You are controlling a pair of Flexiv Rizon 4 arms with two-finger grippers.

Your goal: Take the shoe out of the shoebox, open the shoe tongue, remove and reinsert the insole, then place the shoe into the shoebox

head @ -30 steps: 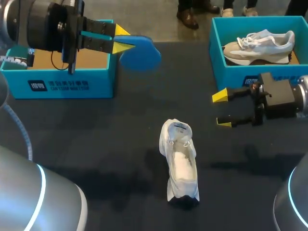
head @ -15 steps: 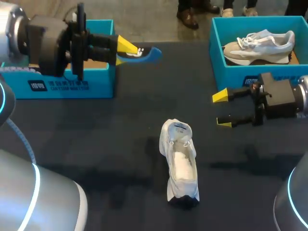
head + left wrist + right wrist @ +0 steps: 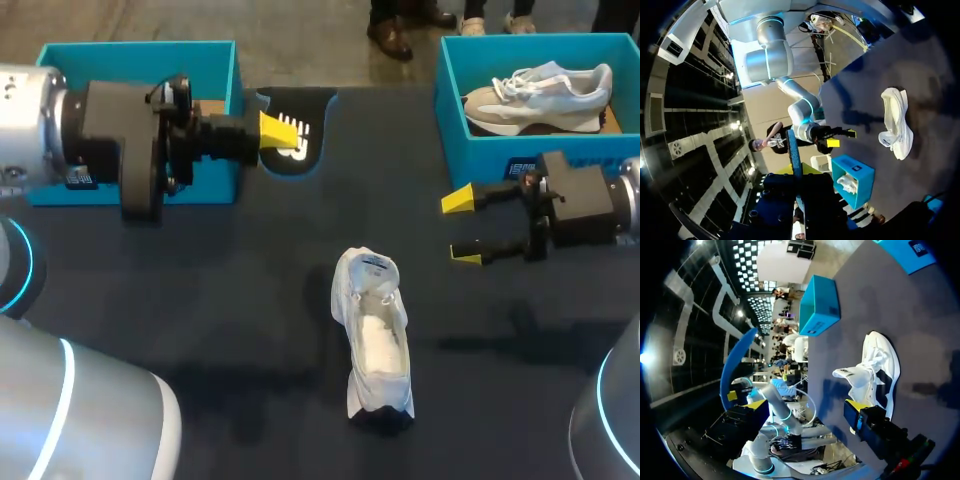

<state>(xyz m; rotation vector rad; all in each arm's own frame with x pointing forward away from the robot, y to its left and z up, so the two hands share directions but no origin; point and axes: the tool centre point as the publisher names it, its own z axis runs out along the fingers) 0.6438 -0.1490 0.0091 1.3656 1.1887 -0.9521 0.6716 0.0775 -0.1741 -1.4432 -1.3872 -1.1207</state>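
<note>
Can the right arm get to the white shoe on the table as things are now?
Probably yes. The right gripper is open and empty, only bare table lies between it and the white shoe, and the left gripper holds the insole well aside.

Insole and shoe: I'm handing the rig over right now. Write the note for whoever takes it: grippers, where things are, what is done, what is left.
Left gripper: shut on the insole, held beside the left shoebox.
Right gripper: open and empty, near the right shoebox, which holds a second shoe.
White shoe: lying mid-table, tongue pulled open.
Done: shoe out of the box, tongue open, insole removed.
Left: put the insole back into the white shoe, then place the shoe into the shoebox.
</note>
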